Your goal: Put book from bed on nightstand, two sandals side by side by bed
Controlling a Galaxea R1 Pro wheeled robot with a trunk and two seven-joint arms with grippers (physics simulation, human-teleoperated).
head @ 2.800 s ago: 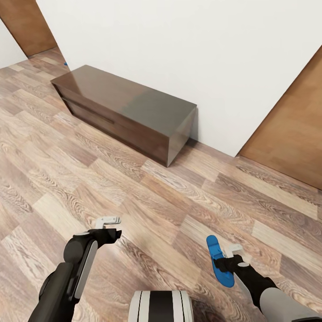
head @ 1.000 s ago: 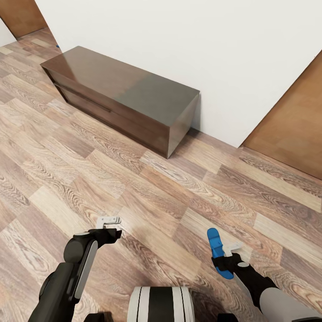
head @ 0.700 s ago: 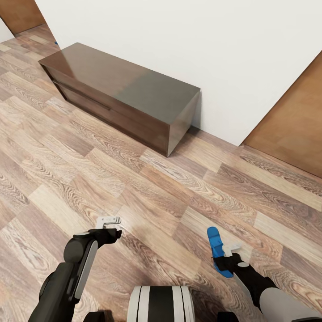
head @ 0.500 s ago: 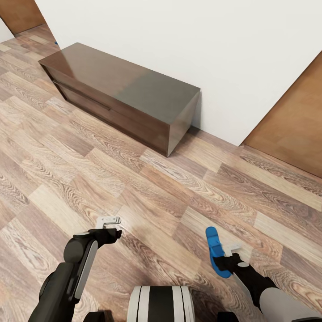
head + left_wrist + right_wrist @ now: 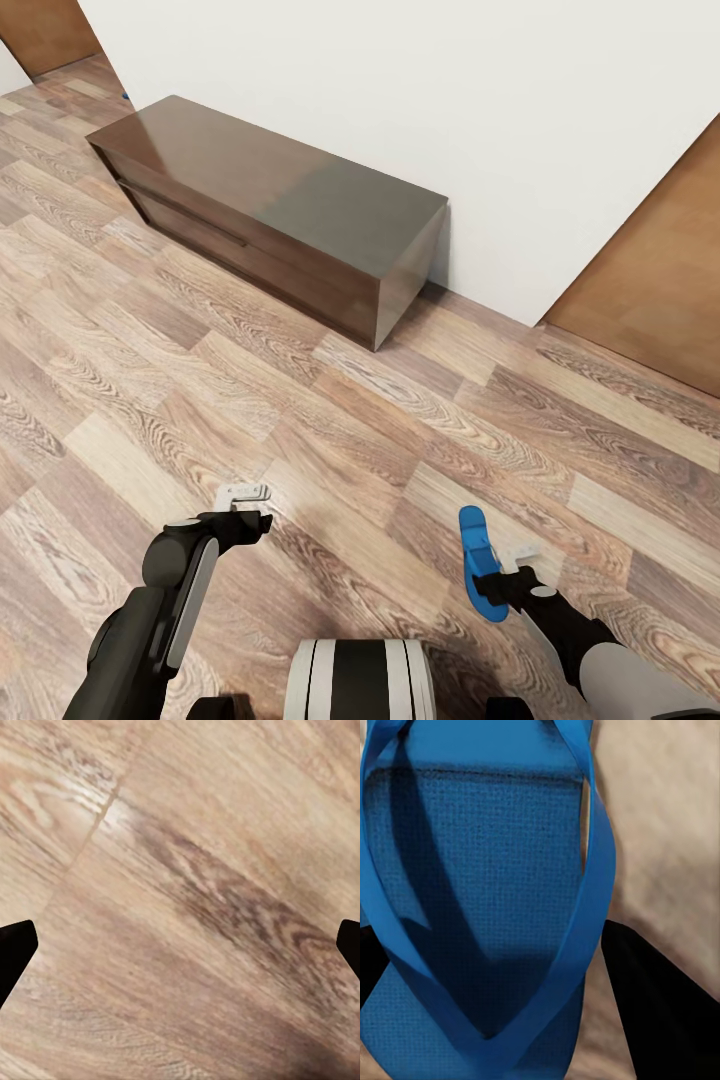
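Head view: a blue sandal [image 5: 478,564] was gripped by the right gripper [image 5: 508,577] above the wood floor [image 5: 330,440], near right. The left gripper [image 5: 243,505] was held apart from it, near left, its jaws spread on nothing. A long dark bench [image 5: 270,220] (low, glossy) was set against the far white wall [image 5: 430,110].

Left wrist view: plank floor [image 5: 187,907] was seen between dark fingertips [image 5: 13,952] set wide.

Right wrist view: the sandal [image 5: 480,907] was seen close, straps crossing its sole.
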